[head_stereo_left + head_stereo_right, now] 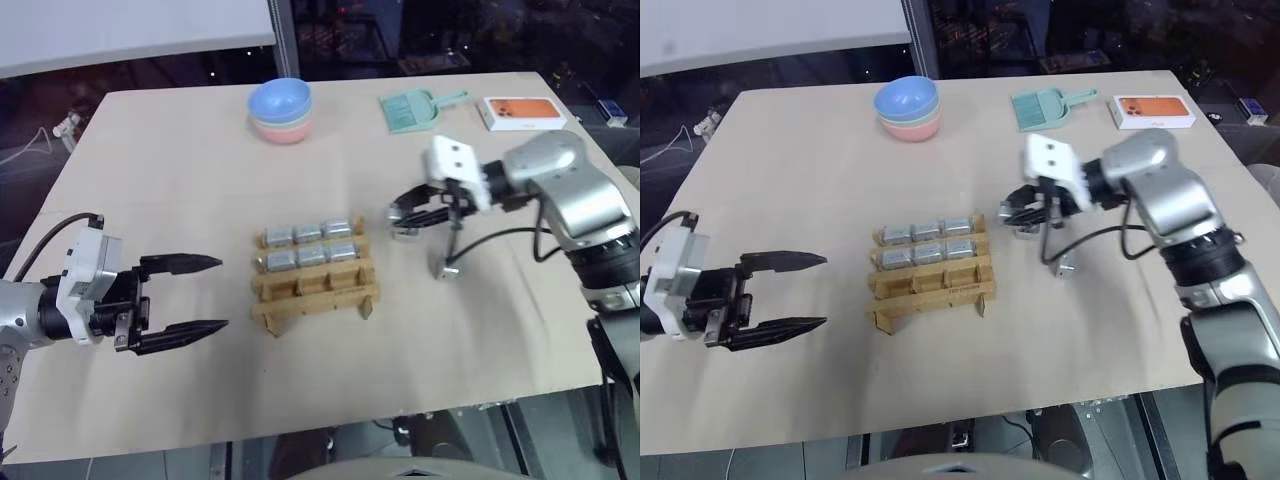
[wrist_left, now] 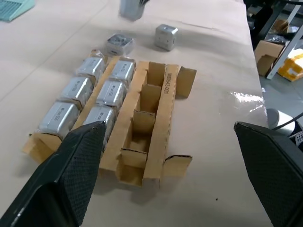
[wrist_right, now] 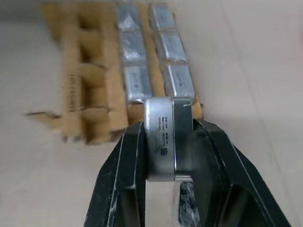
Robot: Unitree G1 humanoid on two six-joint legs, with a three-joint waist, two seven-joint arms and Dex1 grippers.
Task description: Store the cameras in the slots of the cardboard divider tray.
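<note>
Silver metal block (image 3: 168,137) clamped between right gripper (image 3: 165,156) fingers

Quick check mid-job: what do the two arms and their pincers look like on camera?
Both arms have silver-grey rounded metal shells with white blocky wrist housings. Each pincer, left and right, has two black tapered fingers with a fine textured inner face. Black cables loop from each wrist.

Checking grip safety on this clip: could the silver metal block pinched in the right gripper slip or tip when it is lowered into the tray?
The block looks smooth and metallic, so slipping seems possible. The right gripper pinches its flat sides, which probably steadies it. Boxy, it shouldn't roll.
</note>
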